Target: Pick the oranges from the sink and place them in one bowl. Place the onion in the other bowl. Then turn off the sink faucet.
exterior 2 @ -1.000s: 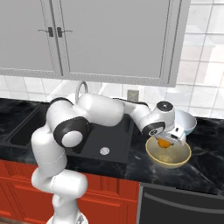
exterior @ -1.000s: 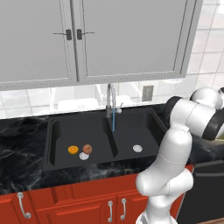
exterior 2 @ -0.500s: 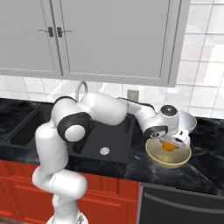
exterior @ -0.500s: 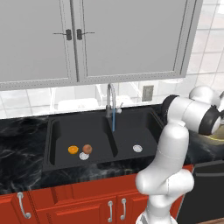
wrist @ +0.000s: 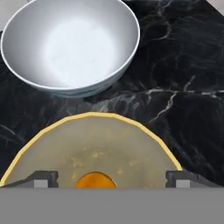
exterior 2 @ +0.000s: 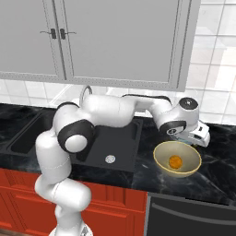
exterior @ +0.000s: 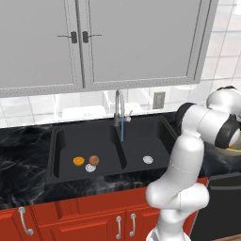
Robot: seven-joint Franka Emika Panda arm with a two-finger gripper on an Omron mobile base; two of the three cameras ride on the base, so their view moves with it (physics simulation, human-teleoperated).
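Hand view is the clearest one here: the pincer [wrist: 111, 179] hangs right over the yellow-tan bowl [wrist: 57, 144], its two grey fingertips [wrist: 41, 178] spread wide to either side with nothing between them, so it's open and holding nothing. One orange [wrist: 95, 180] sits loose in the bottom of that bowl, though its lower half is cut off at the picture's edge. Just past the yellow bowl is the pale blue-white bowl [wrist: 72, 43], close beside it but I can't tell if the rims actually touch. Both stand on the black marble table [wrist: 183, 78].

From the right base view the same orange [exterior 2: 175, 161] shows fully, lying in the yellow bowl [exterior 2: 162, 162], with the pincer [exterior 2: 197, 138] just above the far rim. The wrist hides most of the fingers from that side, and the blue-white bowl is somewhere behind the hand.

Left base view has the sink [exterior: 61, 141] well apart from all that. The second orange [exterior: 78, 161] and the reddish-brown onion [exterior: 94, 160] are in the left basin, near each other beside the drain. The faucet [exterior: 118, 106] has a thin blue stream under the spout, so water is running. The arm blocks the bowls here; only a sliver of yellow peeks out at the right edge.
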